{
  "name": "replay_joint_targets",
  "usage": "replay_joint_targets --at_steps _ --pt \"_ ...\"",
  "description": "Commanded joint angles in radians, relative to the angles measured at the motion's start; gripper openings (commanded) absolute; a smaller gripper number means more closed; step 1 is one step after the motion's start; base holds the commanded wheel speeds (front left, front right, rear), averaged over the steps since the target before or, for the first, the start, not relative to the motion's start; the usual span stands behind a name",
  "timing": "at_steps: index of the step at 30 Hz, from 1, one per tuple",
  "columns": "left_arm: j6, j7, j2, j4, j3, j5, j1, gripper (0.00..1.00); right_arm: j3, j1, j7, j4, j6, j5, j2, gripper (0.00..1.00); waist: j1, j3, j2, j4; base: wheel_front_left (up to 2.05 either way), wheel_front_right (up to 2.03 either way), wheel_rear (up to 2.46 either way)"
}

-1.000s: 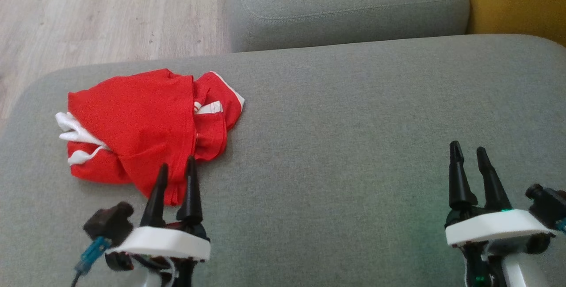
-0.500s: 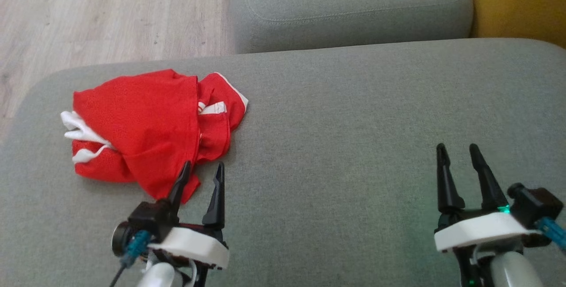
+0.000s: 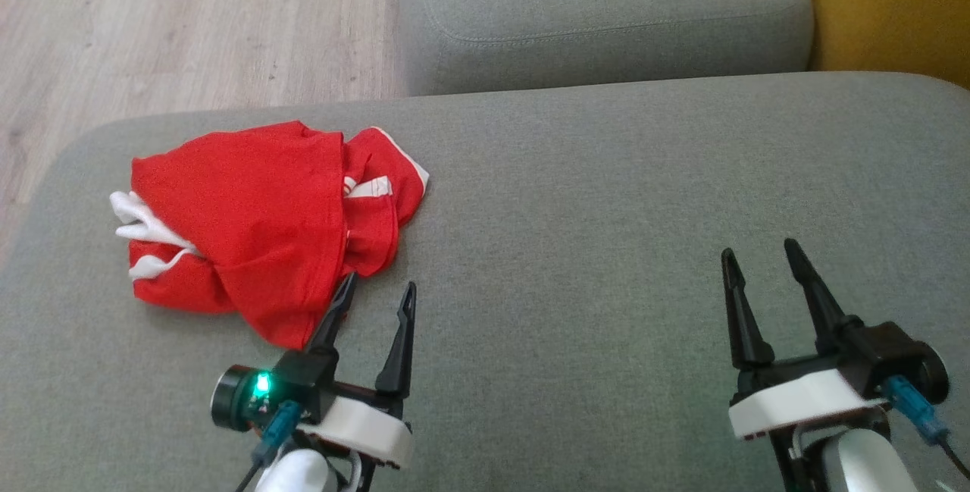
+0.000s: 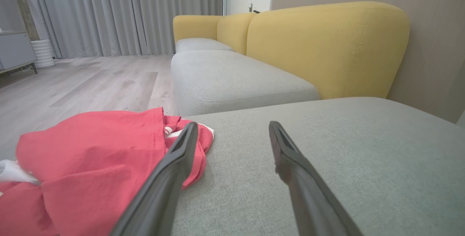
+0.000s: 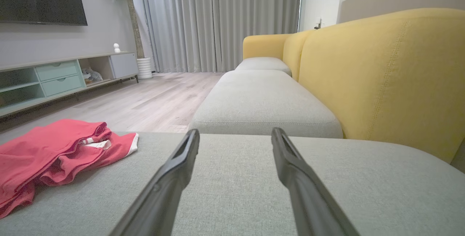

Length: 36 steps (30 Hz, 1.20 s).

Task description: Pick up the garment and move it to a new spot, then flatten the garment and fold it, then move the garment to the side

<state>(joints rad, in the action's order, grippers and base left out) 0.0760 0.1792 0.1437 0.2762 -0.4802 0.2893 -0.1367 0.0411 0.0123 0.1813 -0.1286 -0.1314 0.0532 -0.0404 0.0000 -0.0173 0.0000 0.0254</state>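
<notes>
Your red garment lies crumpled on the grey sofa cushion, toward 10 o'clock in the head view, with white trim at its 9 o'clock edge. It is bunched over itself, so you cannot make out what kind of garment it is. The left pincer, at 7 o'clock, stands released and empty, with one tip just beside the garment's 5 o'clock corner. In the left wrist view that finger crosses the near hem, and you cannot tell whether it touches the cloth. There the garment's lower left runs off the frame. The right pincer, at 4 o'clock, is likewise released and empty, well apart from the cloth. The bottom edge cuts off both wrists.
</notes>
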Motion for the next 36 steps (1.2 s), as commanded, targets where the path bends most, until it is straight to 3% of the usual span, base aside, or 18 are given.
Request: replay_joint_targets --at_steps 1,15,23,36 --pt "0.010 0.021 -0.001 -0.046 0.027 -0.012 -0.047 1.00 0.019 -0.033 0.020 0.050 0.001 -0.023 -0.009 1.00 0.0000 0.000 0.0000 -0.001 0.00 0.00 0.00" --pt "-0.025 0.060 -0.072 -0.007 0.133 0.080 0.006 1.00 0.020 -0.005 0.058 0.016 0.001 0.137 -0.009 1.00 0.0000 -0.002 0.0000 0.005 0.00 0.00 0.00" --pt "-0.025 0.083 -0.087 0.031 0.133 0.009 0.014 1.00 0.027 0.004 0.080 -0.024 0.001 0.030 -0.010 1.00 0.0000 -0.005 0.0000 0.017 0.00 0.00 0.00" --pt "-0.042 0.083 -0.092 0.054 0.158 -0.001 0.011 1.00 0.028 0.006 0.080 -0.040 0.001 0.078 -0.010 1.00 0.0000 -0.017 0.0000 0.046 0.00 0.00 0.00"
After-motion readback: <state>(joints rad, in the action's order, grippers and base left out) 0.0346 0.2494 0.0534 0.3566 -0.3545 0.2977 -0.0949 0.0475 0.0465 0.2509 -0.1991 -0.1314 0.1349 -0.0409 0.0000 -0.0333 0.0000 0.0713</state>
